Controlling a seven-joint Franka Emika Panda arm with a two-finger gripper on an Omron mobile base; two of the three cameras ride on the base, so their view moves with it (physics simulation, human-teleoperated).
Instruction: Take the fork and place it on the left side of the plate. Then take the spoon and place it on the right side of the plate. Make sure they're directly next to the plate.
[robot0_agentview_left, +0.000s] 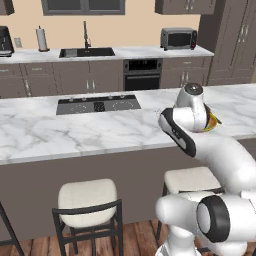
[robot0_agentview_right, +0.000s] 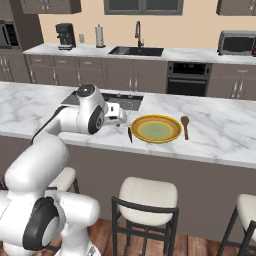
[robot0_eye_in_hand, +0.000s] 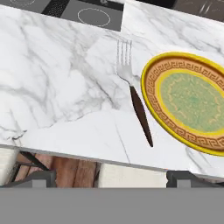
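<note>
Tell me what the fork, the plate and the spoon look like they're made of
Fork: pale silvery tines, likely metal, on a dark brown glossy handle, maybe wood or plastic. Plate: smooth and glazed, yellow rim, brown patterned band, green centre, probably ceramic. Spoon: plain matte brown all over, seemingly wood.

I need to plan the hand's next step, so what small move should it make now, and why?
Probably pull the hand back and swing toward the spoon. The fork already lies on the counter close beside the left rim of the plate, and the hand is open and holds nothing. The spoon lies to the right of the plate with a small gap between them.
</note>
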